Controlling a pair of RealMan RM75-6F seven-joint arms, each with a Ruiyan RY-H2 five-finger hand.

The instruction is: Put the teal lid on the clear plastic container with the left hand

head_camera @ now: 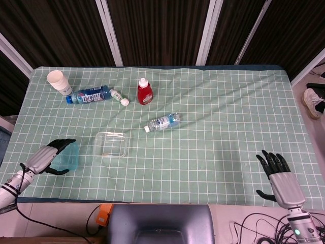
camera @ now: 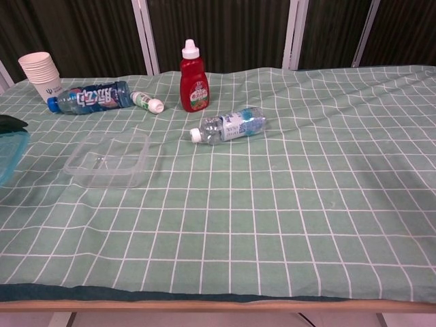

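My left hand (head_camera: 46,155) grips the teal lid (head_camera: 68,156) at the table's front left, holding it off the cloth to the left of the clear plastic container (head_camera: 111,144). In the chest view only the lid's edge (camera: 9,155) and dark fingertips (camera: 9,122) show at the left border, left of the empty container (camera: 109,159). My right hand (head_camera: 278,174) hangs off the front right edge, fingers spread, holding nothing.
A stack of paper cups (head_camera: 58,81), a blue-labelled bottle (head_camera: 90,94), a small white bottle (head_camera: 119,96) and a red sauce bottle (head_camera: 144,92) stand or lie at the back left. A water bottle (head_camera: 163,122) lies near the middle.
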